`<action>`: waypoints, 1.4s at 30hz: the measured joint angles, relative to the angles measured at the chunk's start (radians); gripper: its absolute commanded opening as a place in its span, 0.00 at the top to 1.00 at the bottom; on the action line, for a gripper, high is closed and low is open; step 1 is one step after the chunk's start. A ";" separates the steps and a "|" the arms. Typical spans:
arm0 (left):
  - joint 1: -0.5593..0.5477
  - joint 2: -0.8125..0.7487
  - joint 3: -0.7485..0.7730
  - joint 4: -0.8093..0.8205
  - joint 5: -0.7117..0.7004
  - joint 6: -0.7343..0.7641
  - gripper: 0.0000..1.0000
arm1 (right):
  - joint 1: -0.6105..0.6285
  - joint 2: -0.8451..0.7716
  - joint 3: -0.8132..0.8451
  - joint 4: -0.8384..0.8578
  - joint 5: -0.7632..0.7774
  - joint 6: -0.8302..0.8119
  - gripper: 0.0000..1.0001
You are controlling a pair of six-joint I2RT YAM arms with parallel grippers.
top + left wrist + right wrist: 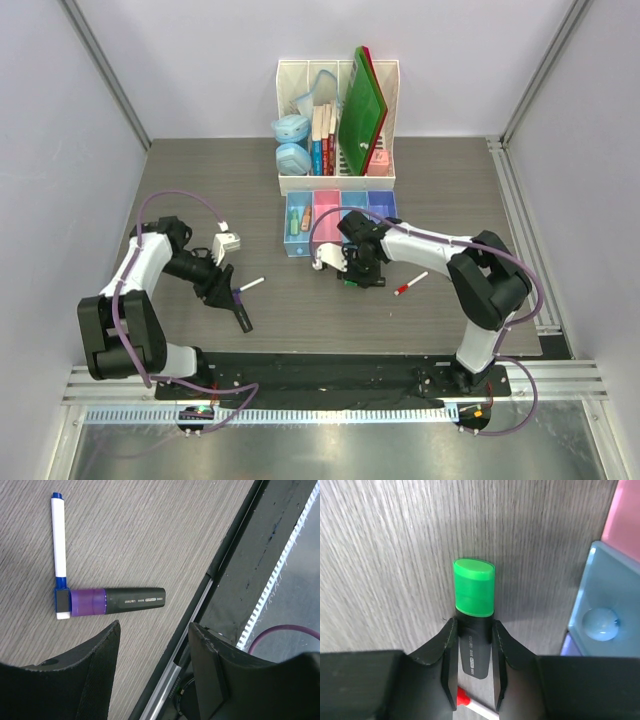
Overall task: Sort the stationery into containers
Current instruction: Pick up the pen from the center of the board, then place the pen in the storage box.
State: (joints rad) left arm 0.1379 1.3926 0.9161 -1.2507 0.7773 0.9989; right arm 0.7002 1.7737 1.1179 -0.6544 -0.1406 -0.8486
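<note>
Left arm folds back, then pokes toward 4 o'clock. The left gripper hangs partly open and empty, with the purple marker and blue pen on the table just ahead. Right arm stretches toward 9 o'clock, right gripper clamped on the green marker, at 6 o'clock from the trays.

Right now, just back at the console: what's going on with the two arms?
The right gripper has its fingers closed on the black barrel of a green-capped marker, close to the row of trays; whether it is off the table I cannot tell. The left gripper hangs open above a purple-capped marker and a blue-capped white pen that lie touching, gripping neither. A red-capped pen lies loose near the right arm.
</note>
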 measured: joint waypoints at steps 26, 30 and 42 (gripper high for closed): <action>0.000 -0.069 0.000 -0.008 0.001 0.000 0.43 | -0.055 -0.116 0.301 0.312 -0.010 0.665 0.99; 0.000 -0.086 0.000 -0.010 0.000 0.000 0.43 | -0.089 -0.076 0.280 0.441 0.024 0.753 0.99; 0.000 -0.085 -0.001 -0.011 0.000 0.000 0.43 | -0.106 -0.001 0.210 0.632 0.051 0.861 0.99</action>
State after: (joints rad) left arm 0.1379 1.3079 0.9154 -1.2613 0.7773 0.9989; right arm 0.5938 1.7725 1.3281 -0.0223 -0.0891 0.0128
